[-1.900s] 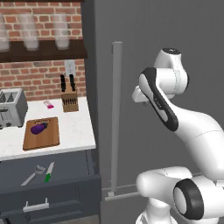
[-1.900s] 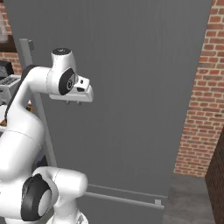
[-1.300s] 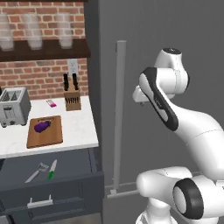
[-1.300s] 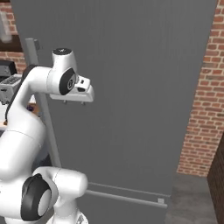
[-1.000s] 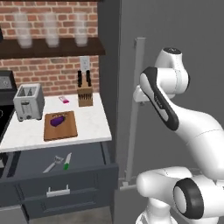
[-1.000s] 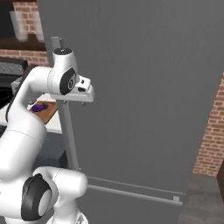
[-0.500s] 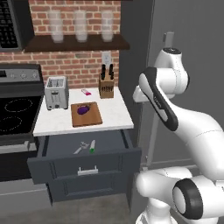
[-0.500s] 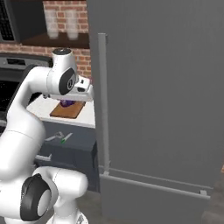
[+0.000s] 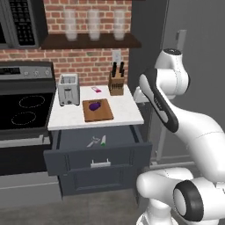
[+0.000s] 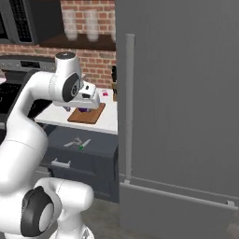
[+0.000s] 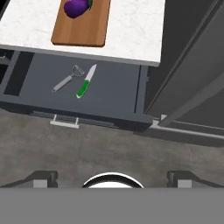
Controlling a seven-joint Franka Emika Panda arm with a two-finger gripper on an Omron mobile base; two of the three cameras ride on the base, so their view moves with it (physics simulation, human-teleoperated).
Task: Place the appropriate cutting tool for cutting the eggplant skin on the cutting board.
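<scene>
Peeler: slim silvery metal peeler (image 11: 68, 78) in open dark drawer (image 11: 113, 89), left of green-handled knife (image 11: 85, 82)
Eggplant: glossy purple oval (image 11: 76, 7) on brown wooden cutting board (image 11: 87, 28)
Gripper (image 11: 112, 177): fingers released, holding nothing

You see a glossy white arm (image 9: 176, 114) built from rounded, tubular segments. Each joint carries a dark grey to black circular cap or band; note the large dark disc on the lower joint (image 9: 190, 203) and a dark stripe along the upper link. The hand section (image 10: 86, 98) is a white block with small dark details. No cables are discernible.
</scene>
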